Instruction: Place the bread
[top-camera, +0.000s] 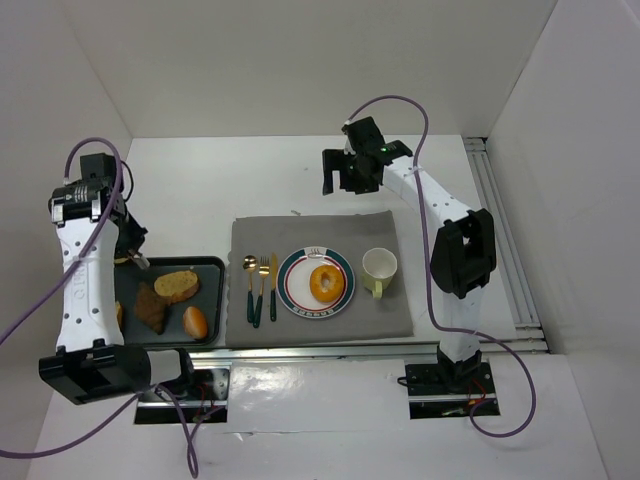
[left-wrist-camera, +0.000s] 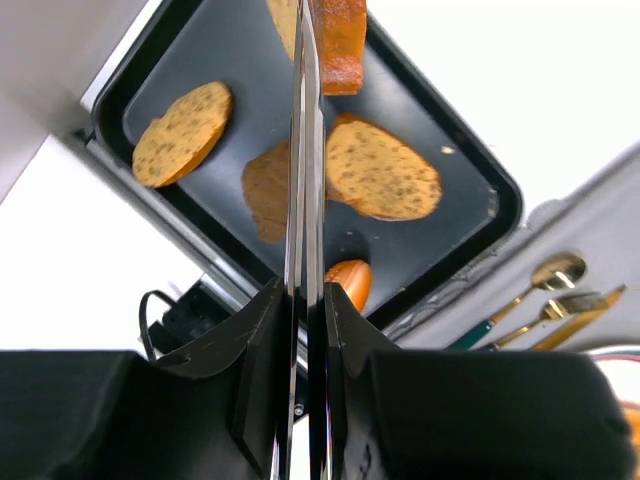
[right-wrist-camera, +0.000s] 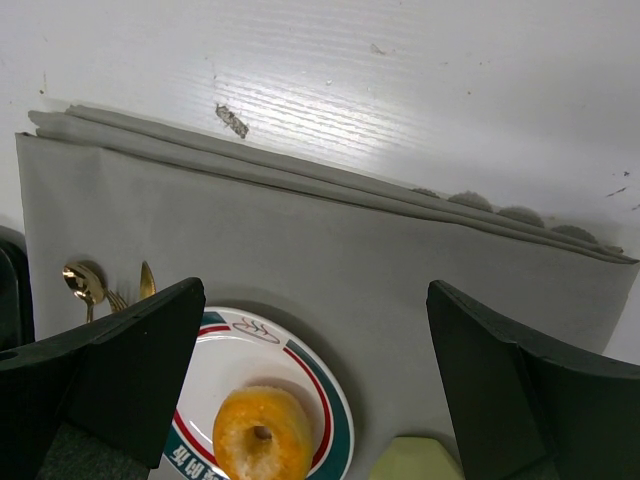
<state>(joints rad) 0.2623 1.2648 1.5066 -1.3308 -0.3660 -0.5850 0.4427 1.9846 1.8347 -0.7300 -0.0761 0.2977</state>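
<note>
My left gripper (top-camera: 131, 256) (left-wrist-camera: 305, 292) is shut on a pair of thin metal tongs (left-wrist-camera: 304, 150), over the far left of the black tray (top-camera: 212, 265) (left-wrist-camera: 503, 200). At the tong tips is an orange-brown piece of bread (left-wrist-camera: 342, 45), cut off by the frame edge, seemingly pinched. In the tray lie a seeded oval bread (top-camera: 177, 285) (left-wrist-camera: 383, 172), a dark brown piece (top-camera: 152, 307), an orange bun (top-camera: 195, 320) (left-wrist-camera: 348, 282) and another seeded bread (left-wrist-camera: 183, 132). A striped plate (top-camera: 342, 270) (right-wrist-camera: 330, 390) holds a donut (top-camera: 325, 284) (right-wrist-camera: 262, 438). My right gripper (top-camera: 345, 172) (right-wrist-camera: 315, 300) is open and empty, above the mat's far edge.
A grey mat (top-camera: 300, 232) (right-wrist-camera: 430, 270) carries the plate, a gold spoon, fork and knife (top-camera: 260, 288) left of it, and a pale green cup (top-camera: 379, 268) to its right. White walls enclose the table on three sides. A rail (top-camera: 500, 220) runs along the right.
</note>
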